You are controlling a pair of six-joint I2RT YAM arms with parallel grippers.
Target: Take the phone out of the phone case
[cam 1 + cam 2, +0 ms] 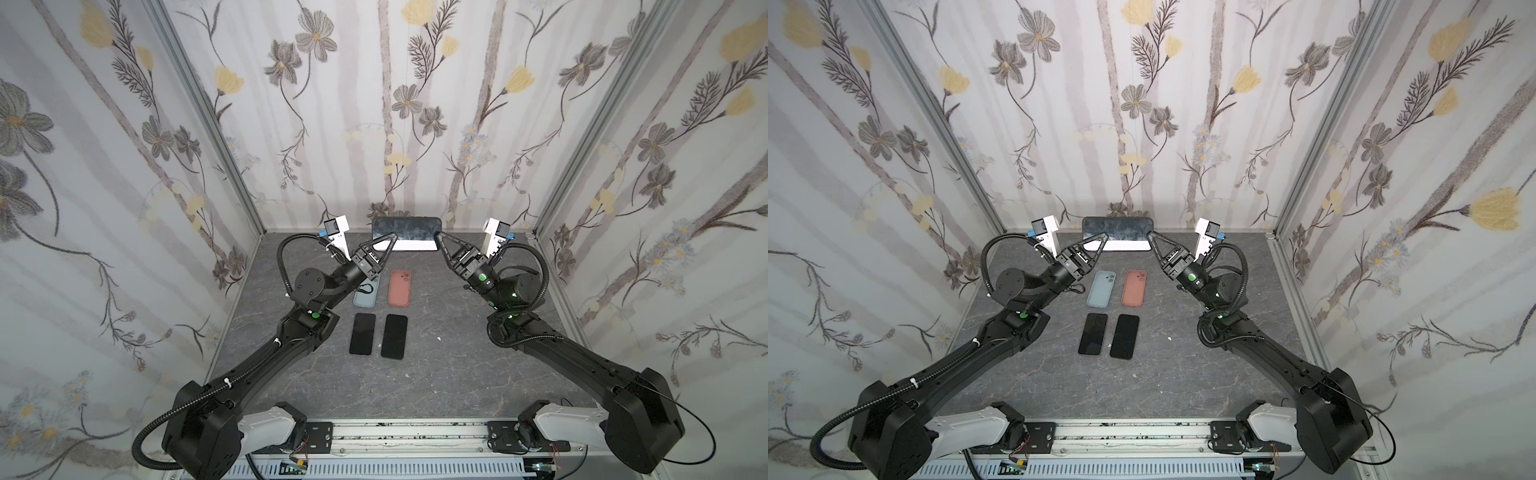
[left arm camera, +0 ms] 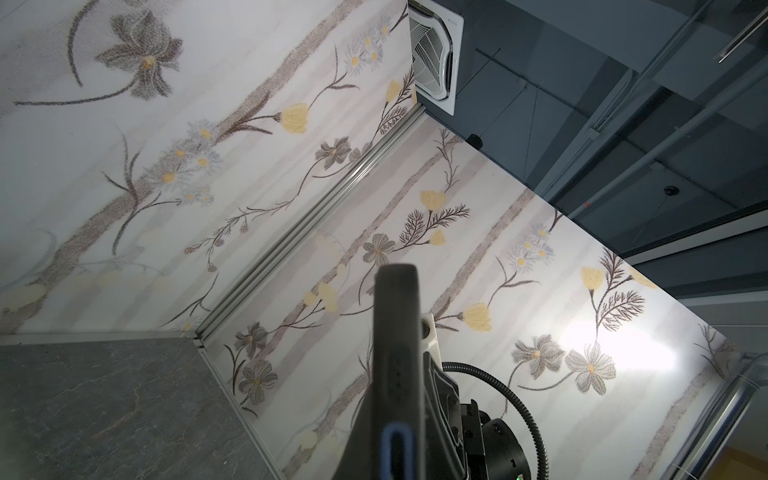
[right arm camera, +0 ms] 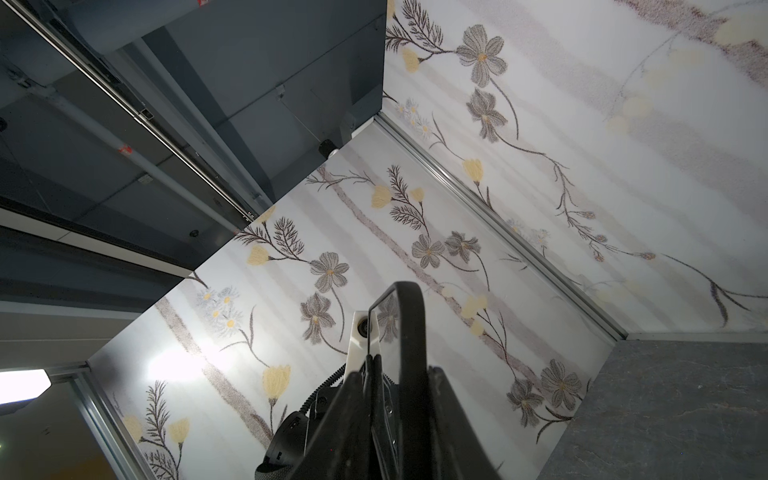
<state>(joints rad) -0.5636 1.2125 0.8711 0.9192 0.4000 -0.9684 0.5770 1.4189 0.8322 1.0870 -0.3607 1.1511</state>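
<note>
Your left gripper (image 1: 394, 237) clamps one end of the glossy black phone (image 1: 405, 232), which is aloft near the back wall (image 1: 386, 124) in both top views. Only the left wrist view shows its dark grey case (image 2: 395, 332) edge-on. Your right gripper (image 1: 438, 237) flanks the other end, but you cannot tell whether it pinches.

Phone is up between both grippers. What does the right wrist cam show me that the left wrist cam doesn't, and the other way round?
Right wrist only: the cased phone shows its glass face, mirroring the wallpaper, with the right gripper and its fingers flanking it; whether they press it is unclear.
Left wrist only: the case's dark side edge, with a blue-rimmed slot, pinched in the left gripper.
Both: the phone seen nearly edge-on, the opposite arm behind it, floral walls and a corner of the table.
</note>
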